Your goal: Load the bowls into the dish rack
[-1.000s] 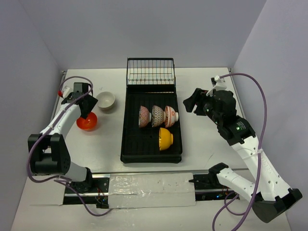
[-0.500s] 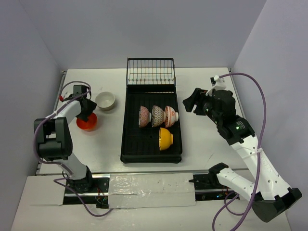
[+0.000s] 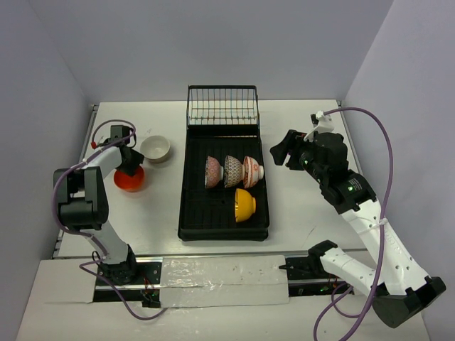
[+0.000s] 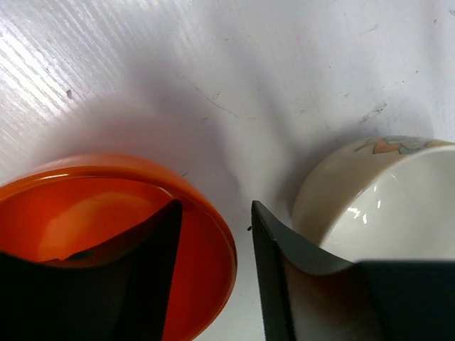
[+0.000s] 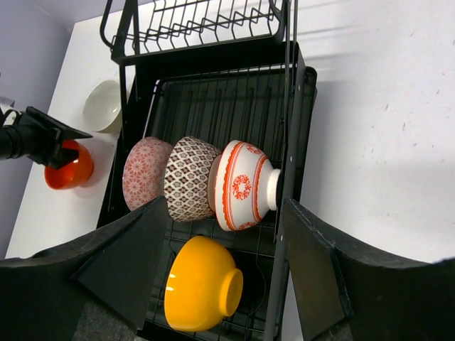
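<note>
- Pale walls [image 3: 213, 42] close in a white table [image 3: 156, 206]. From the top camera I see that the left arm has folded back over the last second and brought the left gripper [image 3: 128, 165] down onto the red-orange bowl [image 3: 129, 180], which sits on the table well left of the dish rack [image 3: 190, 192]. I read this as the start of a pick.
- Same view: the white bowl [image 3: 156, 148] waits just beyond the red-orange one, also outside the rack. Four bowls are already loaded: the pinkish bowl [image 3: 214, 171], the dark-patterned bowl [image 3: 233, 171] and the red-on-white bowl [image 3: 252, 171] stand on edge in a row, with the yellow-orange bowl [image 3: 244, 204] on its side nearer me. By my count, two remain.
- Same view: the right gripper [image 3: 282, 153] hovers by the rack's right side and has not moved.
- Left wrist: one of the fingers [image 4: 149, 284] is inside the glossy red-orange bowl [image 4: 99, 213] and the other is outside it, beside the white bowl [image 4: 384, 206]. The jaws have narrowed but are still parted astride the rim, with a sliver of gap on each side, so nothing is pinched yet.
- Right wrist: the fingers are spread wide and hold nothing, looking down on the three upright bowls, the yellow-orange bowl [image 5: 202, 284] and the wire basket [image 5: 192, 25] at the rack's far end.
</note>
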Robot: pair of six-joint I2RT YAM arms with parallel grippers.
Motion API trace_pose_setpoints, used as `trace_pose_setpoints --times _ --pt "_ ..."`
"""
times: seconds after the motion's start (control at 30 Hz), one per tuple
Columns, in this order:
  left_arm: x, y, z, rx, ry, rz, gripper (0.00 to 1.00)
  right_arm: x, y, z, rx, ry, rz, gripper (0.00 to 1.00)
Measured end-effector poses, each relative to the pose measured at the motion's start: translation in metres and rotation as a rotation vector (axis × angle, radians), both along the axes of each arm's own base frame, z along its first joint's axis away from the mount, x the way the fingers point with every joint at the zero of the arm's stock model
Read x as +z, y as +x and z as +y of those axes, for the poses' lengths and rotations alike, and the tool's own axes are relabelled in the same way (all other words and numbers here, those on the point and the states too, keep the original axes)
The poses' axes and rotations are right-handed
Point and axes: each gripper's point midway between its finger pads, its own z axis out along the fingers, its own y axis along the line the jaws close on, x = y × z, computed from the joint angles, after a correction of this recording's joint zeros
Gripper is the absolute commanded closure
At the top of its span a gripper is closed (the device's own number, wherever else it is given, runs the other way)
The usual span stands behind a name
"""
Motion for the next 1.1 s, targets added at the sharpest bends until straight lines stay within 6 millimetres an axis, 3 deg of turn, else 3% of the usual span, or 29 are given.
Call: trace_pose_setpoints --times 0.13,0.2,0.3,0.4,0.57,0.67,0.77,0.9,1.1 --pt "0.001 0.002 -0.002 -0.009 -0.006 -0.011 0.64 0.0 0.0 0.0 -0.001 -0.001 0.001 0.28" --pt "0.003 0.004 -0.003 -0.014 -0.011 -0.018 0.78 0.0 0.0 0.0 -0.001 -0.001 0.001 0.28" --pt "0.014 0.006 -0.004 -0.031 -0.004 -0.047 0.88 0.0 0.0 0.0 -0.002 -0.001 0.0 0.27" --pt "0.034 0.014 -0.004 -0.038 -0.004 -0.115 0.9 0.0 0.0 -0.001 -0.004 -0.002 0.0 0.27" --pt "0.038 0.017 -0.008 -0.051 -0.021 -0.137 0.91 0.0 0.0 -0.001 -0.004 -0.002 0.0 0.27" --pt "0.04 0.012 -0.009 -0.055 -0.027 -0.132 1.0 0.0 0.0 -0.001 -0.004 -0.001 0.0 0.28" --pt "0.047 -0.001 -0.012 -0.061 -0.032 -0.128 1.0 0.0 0.0 -0.001 -0.004 -0.001 0.0 0.28" --pt "0.075 -0.02 -0.018 -0.078 -0.032 -0.197 1.0 0.001 0.0 -0.001 -0.004 0.0 -0.003 0.28" --pt "0.148 -0.047 -0.046 -0.163 -0.031 -0.403 1.0 0.003 -0.002 -0.001 -0.004 0.003 -0.011 0.27"
